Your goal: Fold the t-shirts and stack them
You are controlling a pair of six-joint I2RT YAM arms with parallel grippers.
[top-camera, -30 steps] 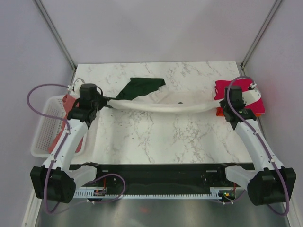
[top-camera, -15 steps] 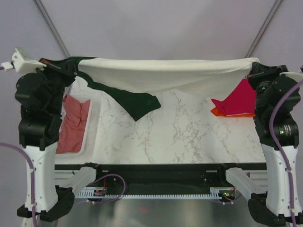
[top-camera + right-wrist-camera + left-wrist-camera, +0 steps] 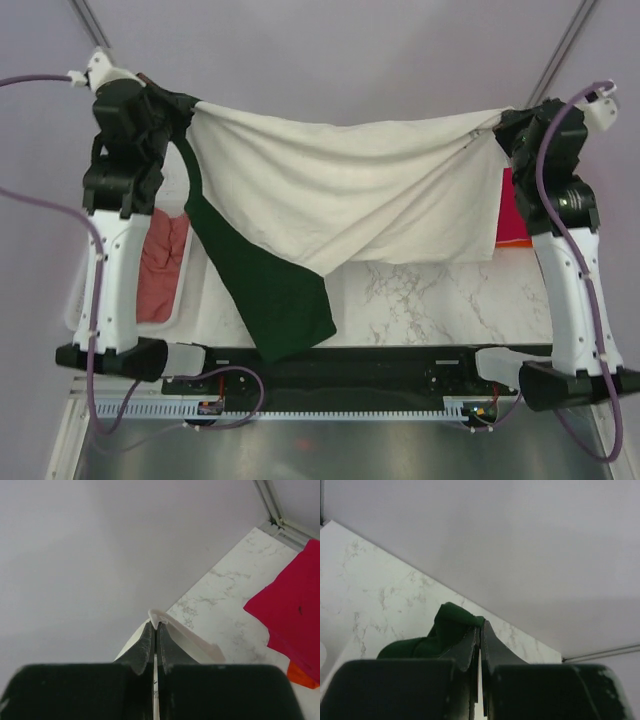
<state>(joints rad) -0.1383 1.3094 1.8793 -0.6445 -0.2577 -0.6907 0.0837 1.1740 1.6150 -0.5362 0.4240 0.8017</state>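
Left pincer (image 3: 480, 630) and right pincer (image 3: 156, 628) clenched on cream tee (image 3: 340, 190), hung unfolded. Magenta tee (image 3: 295, 595) appears stacked; pink tee (image 3: 160, 265) awaits.

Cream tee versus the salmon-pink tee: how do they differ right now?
The cream tee hangs spread in the air, pinched by the left gripper and right gripper; the salmon-pink tee lies bunched in the basket, unheld. The cream tee has a dark green sleeve; the salmon-pink tee looks plain. Neither looks folded.
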